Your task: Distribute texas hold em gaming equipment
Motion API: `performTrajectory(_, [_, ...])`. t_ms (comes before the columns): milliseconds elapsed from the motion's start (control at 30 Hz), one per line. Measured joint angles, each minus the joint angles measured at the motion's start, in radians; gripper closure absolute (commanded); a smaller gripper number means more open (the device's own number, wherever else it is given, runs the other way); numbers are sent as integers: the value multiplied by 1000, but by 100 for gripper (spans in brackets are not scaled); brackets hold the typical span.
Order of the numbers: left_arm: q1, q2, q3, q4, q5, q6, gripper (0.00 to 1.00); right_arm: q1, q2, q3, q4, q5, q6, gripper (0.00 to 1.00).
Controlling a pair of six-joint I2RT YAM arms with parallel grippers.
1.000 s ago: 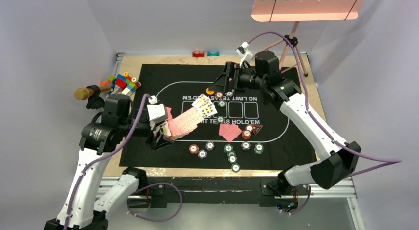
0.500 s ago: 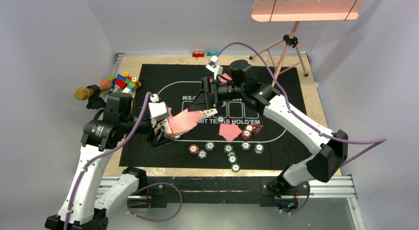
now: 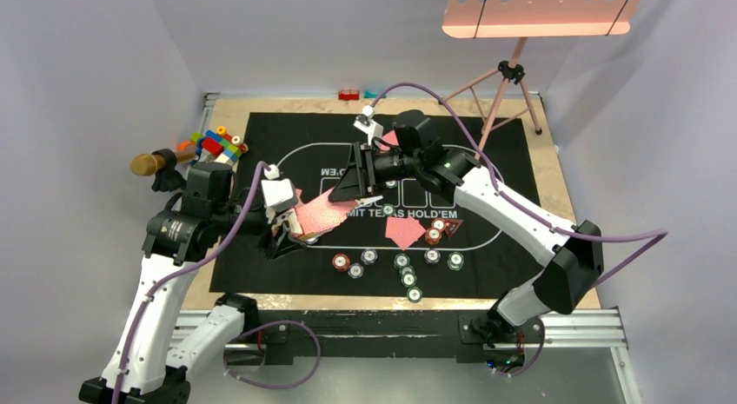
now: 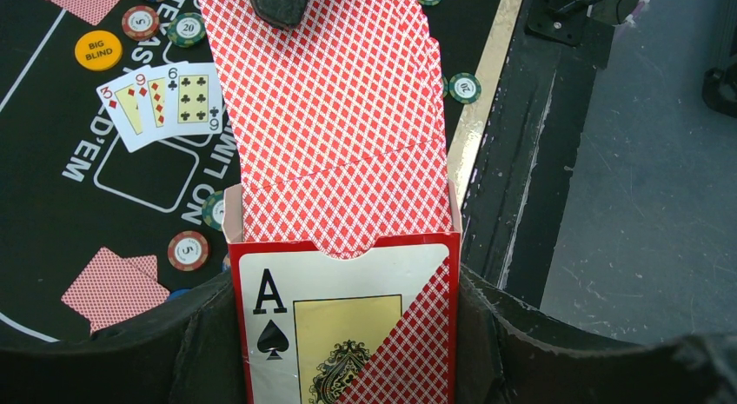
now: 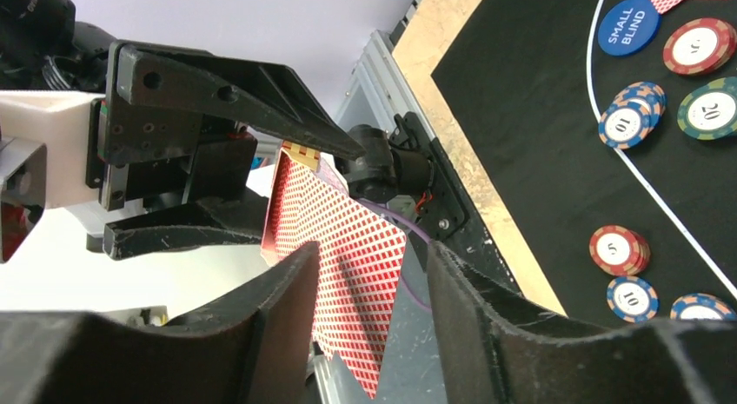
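My left gripper (image 3: pixel 282 236) is shut on a red card box with an ace of spades on its face (image 4: pixel 343 321), holding it above the mat's left side. Red-backed cards (image 4: pixel 335 117) stick out of the box toward the mat's middle. My right gripper (image 3: pixel 352 185) is open, with its fingers either side of the cards' free end (image 5: pixel 356 248); one finger (image 4: pixel 278 3) lies over them. Face-up cards (image 4: pixel 165 98), the orange disc (image 4: pixel 97 49), the blue disc (image 5: pixel 627 26), face-down cards (image 3: pixel 404 231), striped chips (image 3: pixel 404 265) and a red triangle (image 3: pixel 454 226) lie on the mat.
Toy bricks (image 3: pixel 214 145) and a gold-headed microphone (image 3: pixel 150 164) sit at the table's left edge. A pink tripod (image 3: pixel 508 76) stands at the back right. Small red (image 3: pixel 349 95) and teal (image 3: pixel 375 94) items lie at the far edge.
My right arm has swung left from the far side of the mat to the cards sticking out of the box. The left gripper with the box has barely moved.
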Motion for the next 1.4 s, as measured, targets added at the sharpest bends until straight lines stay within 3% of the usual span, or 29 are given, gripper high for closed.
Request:
performTrajectory(133, [0,0,0,0,0,0,100,0,0,-2,-3,0,6,70])
performTrajectory(800, [0,-2,0,-2,-8,6,100,-38,-69,-8,-16,-5,18,95])
performTrajectory(967, [0,-2,0,-2,-8,6,100,-49,-78,-18,3,-18,43,100])
performTrajectory(1400, [0,-2,0,-3,-8,6,100,-176,-110,-87,133,-92,194,100])
